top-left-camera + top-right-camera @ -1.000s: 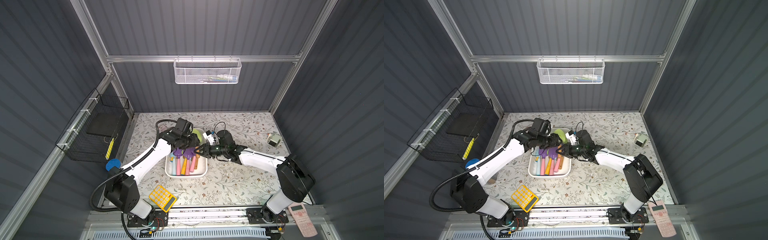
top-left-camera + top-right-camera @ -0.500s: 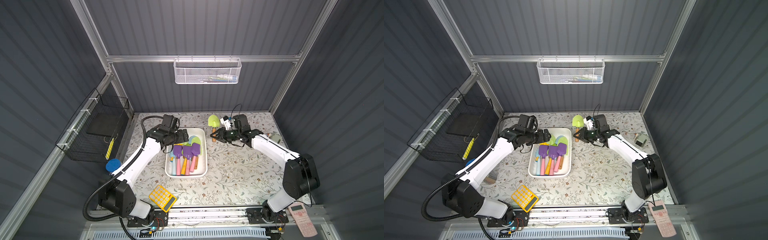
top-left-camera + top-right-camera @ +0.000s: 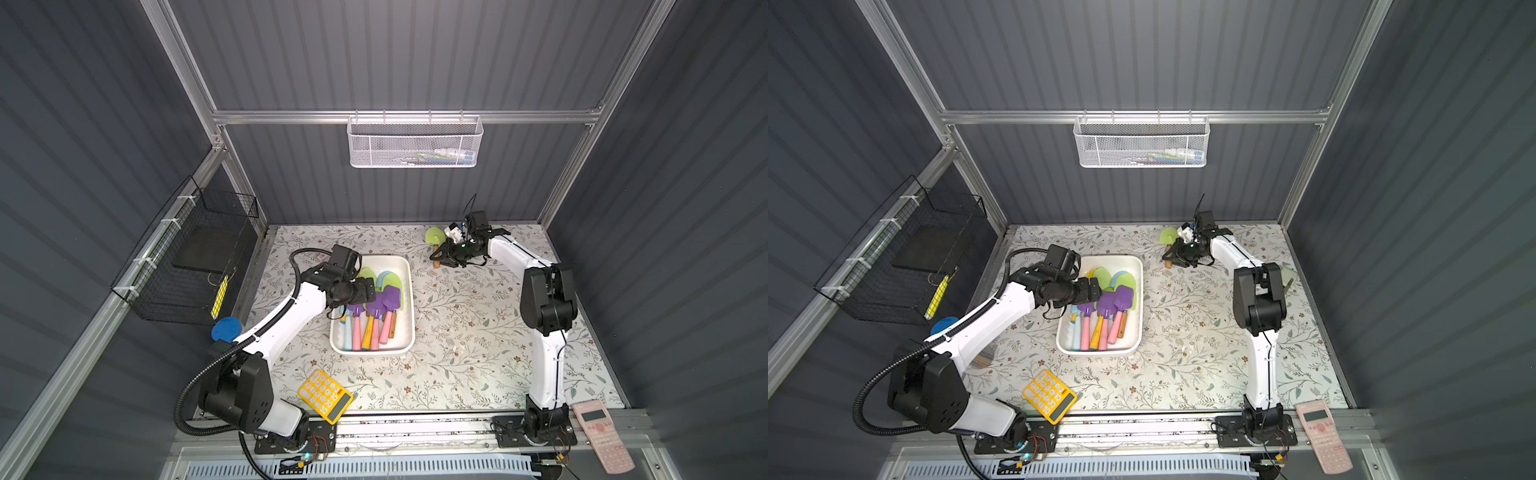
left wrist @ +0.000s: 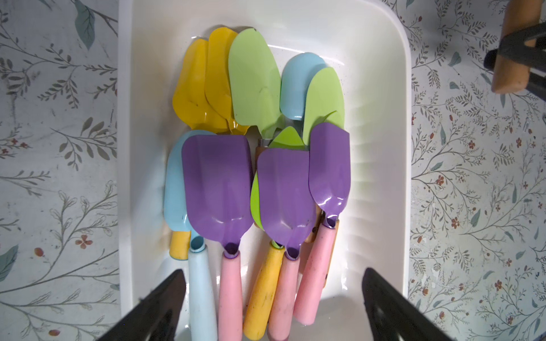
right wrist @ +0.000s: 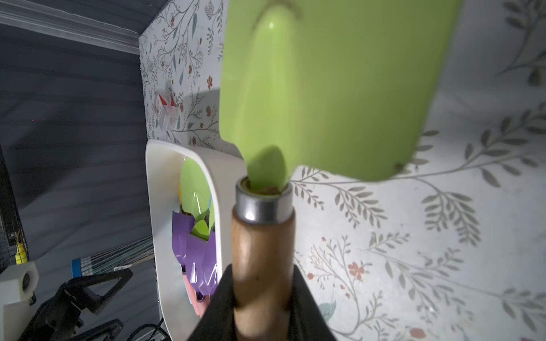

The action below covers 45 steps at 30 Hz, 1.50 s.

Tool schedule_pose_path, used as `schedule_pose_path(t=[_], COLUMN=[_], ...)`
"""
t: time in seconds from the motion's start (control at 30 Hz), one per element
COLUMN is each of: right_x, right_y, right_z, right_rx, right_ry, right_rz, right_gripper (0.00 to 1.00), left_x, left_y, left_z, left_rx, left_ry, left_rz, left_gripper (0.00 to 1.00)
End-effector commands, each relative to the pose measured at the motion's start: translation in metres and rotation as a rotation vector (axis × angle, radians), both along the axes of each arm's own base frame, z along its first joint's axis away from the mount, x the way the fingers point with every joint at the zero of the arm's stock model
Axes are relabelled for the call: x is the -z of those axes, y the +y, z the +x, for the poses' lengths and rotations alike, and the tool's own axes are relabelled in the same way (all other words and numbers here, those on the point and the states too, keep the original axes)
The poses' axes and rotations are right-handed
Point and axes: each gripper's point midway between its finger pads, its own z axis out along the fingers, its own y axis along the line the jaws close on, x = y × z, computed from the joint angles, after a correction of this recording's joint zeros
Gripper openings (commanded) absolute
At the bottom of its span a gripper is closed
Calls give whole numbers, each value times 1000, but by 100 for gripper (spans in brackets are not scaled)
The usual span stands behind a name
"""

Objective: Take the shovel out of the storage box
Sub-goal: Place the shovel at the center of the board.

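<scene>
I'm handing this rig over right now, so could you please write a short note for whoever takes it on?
Left pincer: open, empty, hovering over the other shovels in the box.
Right pincer: shut on the wooden handle of the green shovel, held beyond the box, over the table.
Done: that green shovel is out of the box.
Left: probably set it down on the table and let go.
</scene>
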Motion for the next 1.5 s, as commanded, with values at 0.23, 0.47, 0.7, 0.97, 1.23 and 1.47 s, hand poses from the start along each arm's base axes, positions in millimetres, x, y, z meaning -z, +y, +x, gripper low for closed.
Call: schedule_pose_path(t=[0.23,0.47,0.7,0.97,1.23,1.47], right_x=[21,45,64,82,78,52], right_y=[7,4,3,-11,-17,-23], right_z=[30,33,26,26,24,9], right_rx=[-45,-37,-29,20,33,35], right_ry=[63,122,170,213,219,169], right_rz=[-28,-34,-46,-89,-118,-122], right_gripper=[18,19,20,36,38,46], left_x=[1,5,11,11,12,19], left_y=[11,12,13,14,19,23], left_z=[-14,-15,-15,-14,-15,-15], left_rx=[25,18,13,6,-4,1], left_ry=[10,15,28,27,25,33], left_rz=[35,39,39,43,59,89], left_gripper=[93,94,94,94,94,94])
